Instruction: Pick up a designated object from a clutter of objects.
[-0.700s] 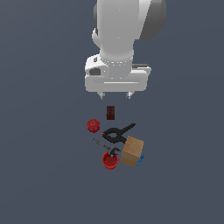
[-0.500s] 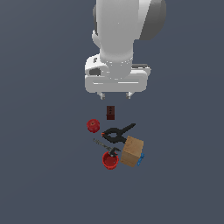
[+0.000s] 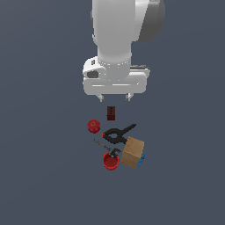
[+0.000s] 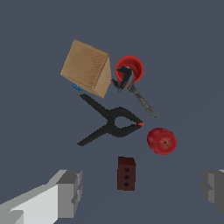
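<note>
Below the pincer (image 3: 116,97), which hangs high with its fingers spread wide and nothing between them, the clutter lies on the grey desk (image 3: 44,167). Nearest under it sits the dark box (image 3: 111,113), almost between the two fingers (image 4: 70,192) as the wrist view shows them. Past the box lie the red round piece (image 3: 93,126) and the black clamp (image 3: 117,134), then the wrench (image 3: 107,148) resting across the red cup (image 3: 110,161). Farthest from the pincer is the block (image 3: 132,152), the thing to be picked; it sits tilted, one corner raised, with a small blue piece (image 3: 141,158) just beside it and a clamp handle close to its near edge, though whether they touch is unclear.

The step in hand looks like the approach. Doing it well likely means carrying the pincer beyond the box and clamp until it is centred over the block, turning the wrist so the fingers face two parallel wooden faces, and descending clear of the clamp handle and cup. The tilt may let the block slip, so a grip low on its sides seems safer.

The arm stands upright over the scene, wrist pointing straight down.
</note>
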